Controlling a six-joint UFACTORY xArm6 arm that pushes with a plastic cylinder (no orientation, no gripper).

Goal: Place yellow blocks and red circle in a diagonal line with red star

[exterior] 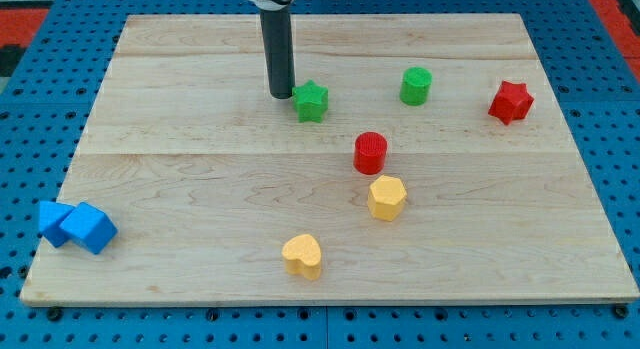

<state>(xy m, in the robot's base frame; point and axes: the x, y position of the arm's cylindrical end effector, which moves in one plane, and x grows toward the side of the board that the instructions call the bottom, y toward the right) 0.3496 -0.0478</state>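
Since the arm ends in a plain dark rod, there are no fingers to spread or pinch here; my tip (281, 95) rests on the pale wooden table (180, 179) just to the view's left of the green star-shaped block (311, 101), touching it or nearly so.

Further out, toward the view's right, the green cylinder block (416, 86) stands near the top edge. The red star-shaped block (510, 102) sits beyond it, near the right edge. Below the green star, the red round block (370, 152) stands close above the yellow hexagonal block (386, 198), and the yellow heart-shaped block (302, 256) lies lower and to the left. Two blue blocks (77, 226) huddle at the bottom left corner, well apart from everything.

The red circle, hexagon and heart already run roughly in a slant that climbs toward the red star, though the circle looks a little left of that line. To do this step well, I judge the tip should leave the green star alone, swing round to the left of the red circle and nudge it gently rightward. Short pushes through each block's centre should keep it from spinning off course.
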